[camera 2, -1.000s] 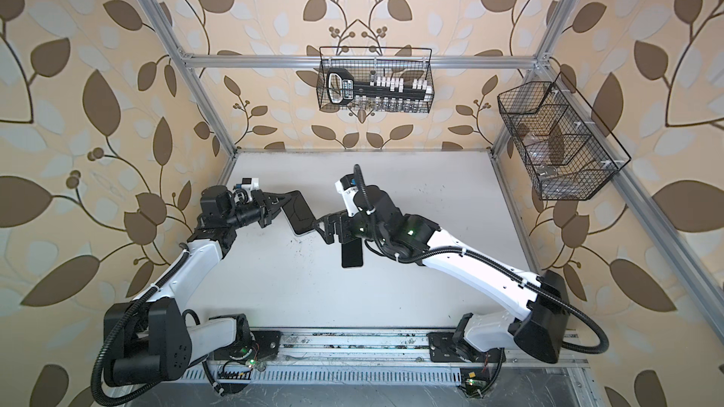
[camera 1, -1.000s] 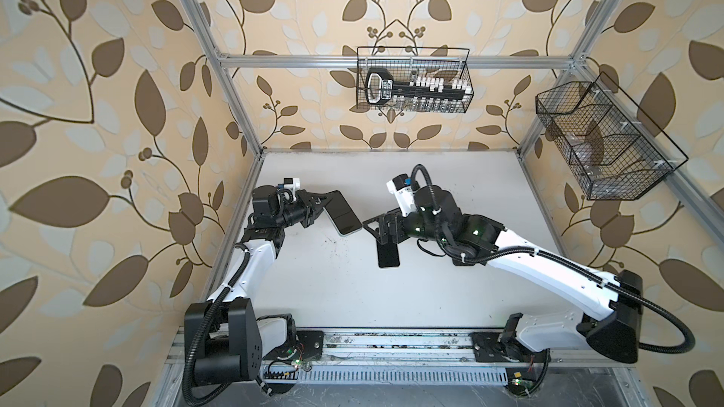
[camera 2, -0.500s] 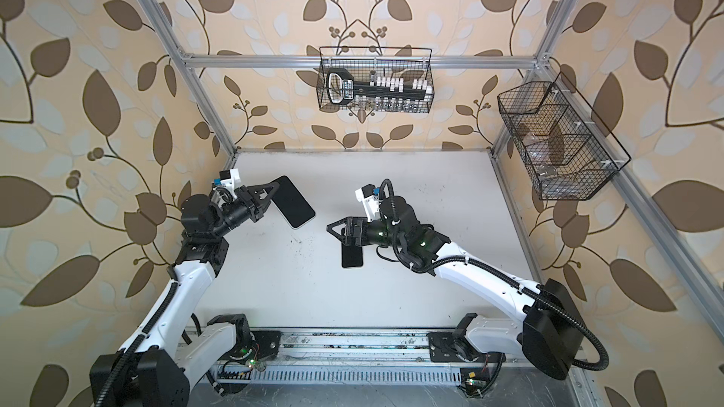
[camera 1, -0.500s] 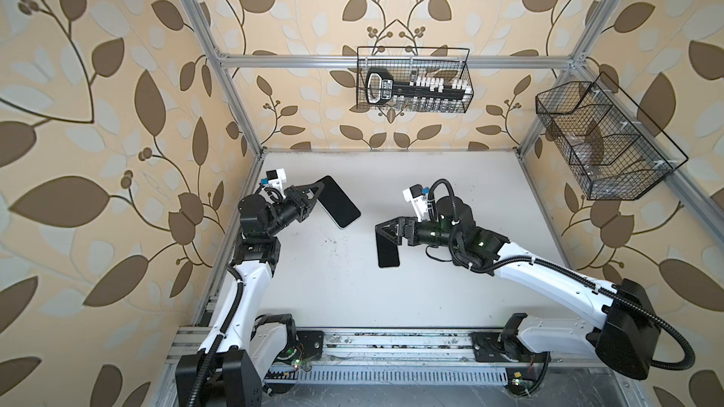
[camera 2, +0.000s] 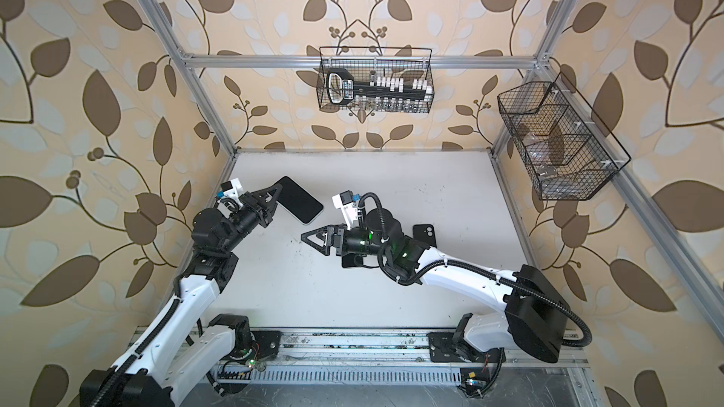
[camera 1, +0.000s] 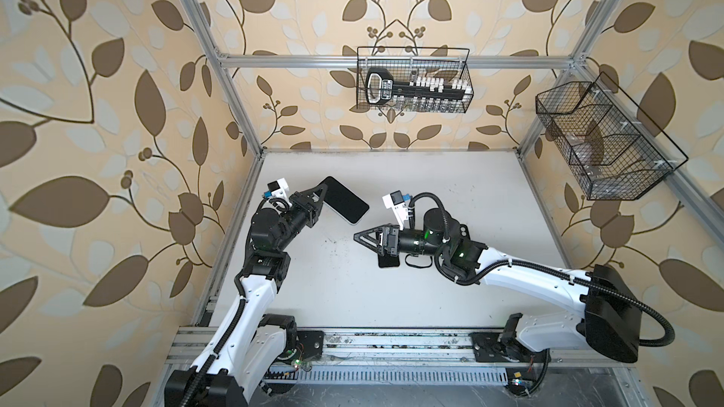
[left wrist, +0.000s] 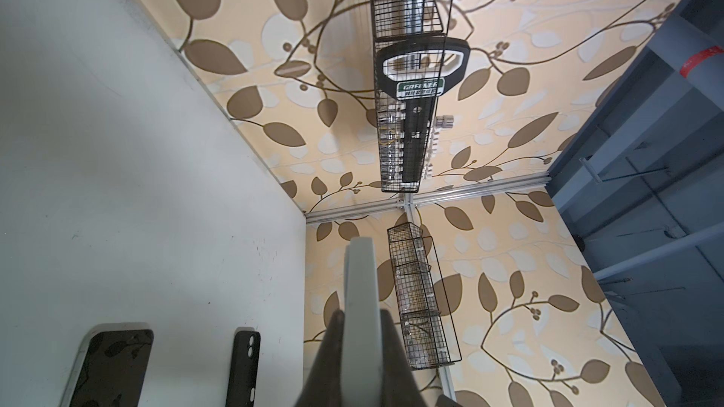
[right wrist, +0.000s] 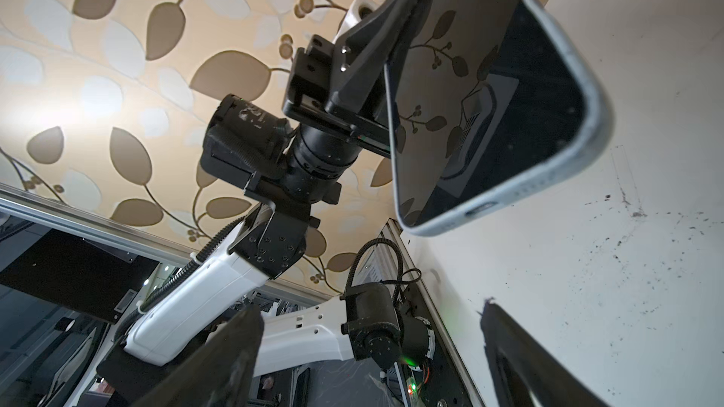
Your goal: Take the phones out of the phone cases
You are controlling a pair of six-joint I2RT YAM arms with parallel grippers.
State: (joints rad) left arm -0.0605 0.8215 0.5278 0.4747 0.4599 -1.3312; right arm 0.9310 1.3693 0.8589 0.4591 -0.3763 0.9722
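My left gripper (camera 1: 319, 194) (camera 2: 274, 193) is shut on a phone (camera 1: 345, 205) (camera 2: 299, 205) and holds it up off the white table (camera 1: 450, 189). The phone has a dark screen and a thick pale blue-grey rim that looks like its phone case (right wrist: 587, 142). In the left wrist view it runs edge-on (left wrist: 358, 268) between the two black fingers. My right gripper (camera 1: 362, 238) (camera 2: 309, 237) (right wrist: 370, 311) is open and empty. It points at the held phone from a short gap to its right, below it.
A second dark-screened phone (camera 1: 388, 263) (left wrist: 109, 366) lies flat on the table under the right wrist. An empty black case (camera 2: 425, 233) (left wrist: 243, 362) lies beside it. Wire baskets hang on the back wall (camera 1: 413, 80) and the right wall (camera 1: 603, 142).
The right gripper has come away from the held phone, turned level, and its jaws have narrowed a little. The left arm has shifted the phone slightly up and back, still gripped.
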